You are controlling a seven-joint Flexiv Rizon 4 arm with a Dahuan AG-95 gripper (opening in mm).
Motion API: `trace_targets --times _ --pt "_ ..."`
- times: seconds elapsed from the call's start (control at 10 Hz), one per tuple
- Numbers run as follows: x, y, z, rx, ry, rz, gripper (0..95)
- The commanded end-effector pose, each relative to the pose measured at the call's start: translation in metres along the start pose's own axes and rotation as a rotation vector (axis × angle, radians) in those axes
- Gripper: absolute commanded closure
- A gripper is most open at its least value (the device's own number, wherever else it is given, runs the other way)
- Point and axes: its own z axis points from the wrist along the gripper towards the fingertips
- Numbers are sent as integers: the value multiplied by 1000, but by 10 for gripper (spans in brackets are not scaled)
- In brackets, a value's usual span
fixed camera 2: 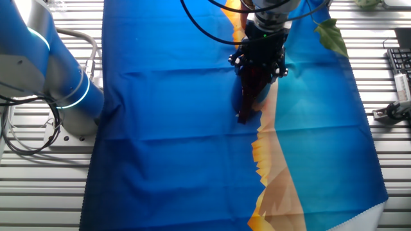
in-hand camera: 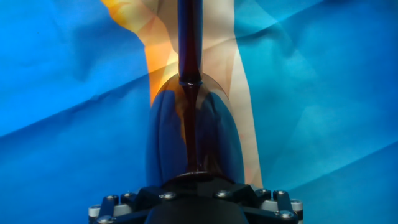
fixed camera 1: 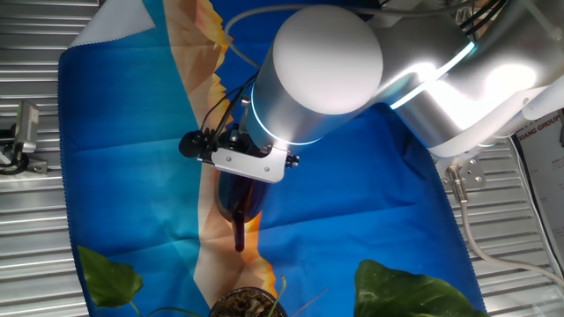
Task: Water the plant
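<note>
Plant (fixed camera 1: 249, 305) sits at the bottom edge of one fixed view: small round dark pot with brown soil and dry stalks, cut off by the frame, broad green leaves either side, one low left (fixed camera 1: 110, 275), a bigger one low right (fixed camera 1: 410, 292). In the other fixed view only a green leaf (fixed camera 2: 332, 35) shows at the top right, pot hidden behind the arm. Short of the pot hangs a dark red watering vessel (fixed camera 1: 241, 199), long spout (fixed camera 1: 239, 236) aimed down at the cloth, tip well apart from the pot. Hand view shows the vessel body (in-hand camera: 191, 140) translucent and dark, spout running up the frame middle. All of it over a blue cloth (fixed camera 1: 132, 158) with an orange-tan stripe (fixed camera 2: 282, 186), spread on a slatted metal worktop (fixed camera 2: 192, 196). Gripper (fixed camera 2: 257, 67) carries the vessel at its rear end; fingers show at the bottom of the hand view, holding the vessel. Arm (fixed camera 1: 352, 79) reaches low over the cloth, white wrist joint with a glowing cyan ring blocking much of the view. Cables (fixed camera 2: 205, 25) loop off the wrist. Metal clamp-like part (fixed camera 1: 22, 141) on the worktop, far left.
</note>
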Motion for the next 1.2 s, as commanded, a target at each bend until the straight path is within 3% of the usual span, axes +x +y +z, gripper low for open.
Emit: trace_targets --times 0.1,0.4,0.5,1.2 --pt "0 0 0 0 0 0 380" --pt "0 0 0 0 0 0 380" --pt "0 0 1 -9 -69 -11 0" --pt "1 0 1 -4 -70 1 0"
